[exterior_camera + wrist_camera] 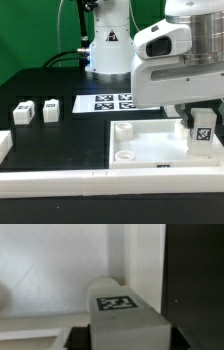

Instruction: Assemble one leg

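My gripper (pixel 203 122) is shut on a leg (pixel 203 133), a small white block with a black-and-white tag, held upright over the right corner of the large white tray-like piece (pixel 140 133). In the wrist view the leg (pixel 122 308) fills the middle between the dark fingers (pixel 78 336), its tag facing the camera, its far end near the tray's wall (pixel 140 258). Whether the leg's end touches the tray cannot be told. Two more legs (pixel 23 114) (pixel 50 109) lie on the black table at the exterior view's left.
The marker board (pixel 110 102) lies behind the tray. A long white rail (pixel 60 180) runs along the front edge, with a white piece (pixel 4 144) at the far left. The robot base (pixel 105 45) stands at the back. The tray has round sockets (pixel 124 156).
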Robot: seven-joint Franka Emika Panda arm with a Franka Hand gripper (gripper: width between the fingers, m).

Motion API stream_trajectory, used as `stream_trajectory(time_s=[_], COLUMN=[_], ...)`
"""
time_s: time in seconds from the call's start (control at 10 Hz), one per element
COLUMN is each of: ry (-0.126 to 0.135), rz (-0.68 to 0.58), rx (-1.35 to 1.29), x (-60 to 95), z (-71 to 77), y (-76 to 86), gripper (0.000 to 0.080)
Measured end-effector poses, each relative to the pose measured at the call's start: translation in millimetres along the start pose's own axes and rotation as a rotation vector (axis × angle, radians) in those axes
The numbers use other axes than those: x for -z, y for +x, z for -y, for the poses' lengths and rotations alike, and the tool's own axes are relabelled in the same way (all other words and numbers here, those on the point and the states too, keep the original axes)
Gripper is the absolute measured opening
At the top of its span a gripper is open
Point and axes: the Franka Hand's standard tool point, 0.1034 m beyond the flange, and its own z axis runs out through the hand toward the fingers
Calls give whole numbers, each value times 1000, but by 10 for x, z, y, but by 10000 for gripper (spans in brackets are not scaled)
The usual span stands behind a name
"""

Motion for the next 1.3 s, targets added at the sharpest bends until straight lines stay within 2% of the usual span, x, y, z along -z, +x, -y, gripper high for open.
stream_trajectory(time_s=[0.1, 0.4, 0.5, 0.6, 1.0, 1.3], ry=[0, 2, 12, 34, 73, 87], rz=[0, 1, 3, 8, 7, 6], rx=[-8, -306, -413, -592, -1095, -1317], x=[0, -1, -4, -14, -64, -72], z=[-2, -3, -6, -27, -32, 15], y=[0, 0, -1, -1, -7, 0], gripper=[313, 311, 311, 310, 301, 299])
